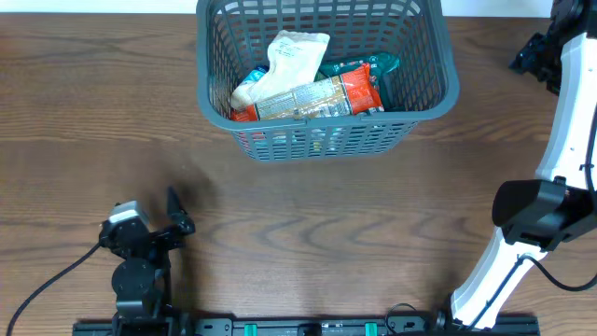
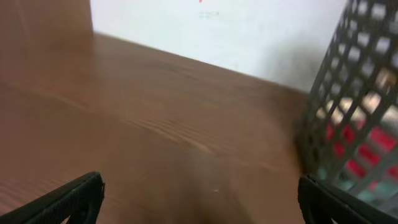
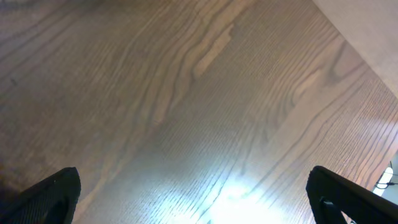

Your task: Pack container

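Observation:
The container [image 1: 328,133], a dark grey lattice basket, stands at the table's far middle. Inside it lie a white pouch [image 1: 295,54], an orange-red packet [image 1: 322,98] and a teal packet [image 1: 381,64]. My left gripper [image 1: 179,213] rests low at the near left, well short of the basket, open and empty. In the left wrist view the left gripper [image 2: 202,205] points at bare wood, with the container's wall [image 2: 354,106] at the right. At the far right, beside the basket, my right gripper [image 1: 532,56] is also open; in its own view the right gripper [image 3: 196,199] has only tabletop between its fingers.
The brown wooden table [image 1: 308,233] stretches between the arms. The right arm's white links [image 1: 560,159] run along the right edge. A pale wall [image 2: 211,31] rises behind the table's far edge, and the table's edge [image 3: 364,59] shows in the right wrist view.

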Controlling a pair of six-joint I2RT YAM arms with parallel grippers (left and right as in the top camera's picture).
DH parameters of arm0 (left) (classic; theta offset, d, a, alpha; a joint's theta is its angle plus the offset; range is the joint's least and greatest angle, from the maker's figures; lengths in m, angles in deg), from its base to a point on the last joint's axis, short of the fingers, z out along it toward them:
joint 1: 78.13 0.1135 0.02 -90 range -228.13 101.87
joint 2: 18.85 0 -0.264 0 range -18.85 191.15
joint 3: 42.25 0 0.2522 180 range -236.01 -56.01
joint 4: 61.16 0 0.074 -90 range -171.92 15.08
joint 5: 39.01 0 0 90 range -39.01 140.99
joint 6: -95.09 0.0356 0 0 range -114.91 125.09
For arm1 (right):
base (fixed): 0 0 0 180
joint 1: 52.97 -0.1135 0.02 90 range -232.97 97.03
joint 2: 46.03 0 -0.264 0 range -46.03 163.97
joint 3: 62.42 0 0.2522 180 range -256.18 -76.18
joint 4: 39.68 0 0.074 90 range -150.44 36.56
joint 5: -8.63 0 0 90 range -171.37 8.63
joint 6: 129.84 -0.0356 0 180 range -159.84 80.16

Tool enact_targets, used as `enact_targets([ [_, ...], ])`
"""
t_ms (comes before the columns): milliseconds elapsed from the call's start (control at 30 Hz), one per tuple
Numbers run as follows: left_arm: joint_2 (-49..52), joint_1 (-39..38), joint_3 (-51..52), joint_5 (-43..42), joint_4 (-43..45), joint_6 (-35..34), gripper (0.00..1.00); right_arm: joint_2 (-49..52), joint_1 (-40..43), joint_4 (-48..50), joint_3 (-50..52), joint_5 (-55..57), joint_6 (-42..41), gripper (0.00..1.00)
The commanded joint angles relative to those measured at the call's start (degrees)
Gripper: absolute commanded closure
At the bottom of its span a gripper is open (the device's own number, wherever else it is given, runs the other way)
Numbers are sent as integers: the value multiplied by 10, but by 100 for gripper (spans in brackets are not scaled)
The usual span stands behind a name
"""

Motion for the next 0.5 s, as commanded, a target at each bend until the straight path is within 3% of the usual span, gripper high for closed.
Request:
enact_targets([
  [0, -5, -2, 16, 1, -3, 170, 2, -6, -2, 0, 1, 8, -7, 1],
  [133, -5, -2, 16, 1, -3, 202, 1, -6, -2, 0, 1, 8, -7, 1],
  [467, -5, -2, 16, 1, -3, 202, 1, -6, -2, 0, 1, 8, -7, 1],
])
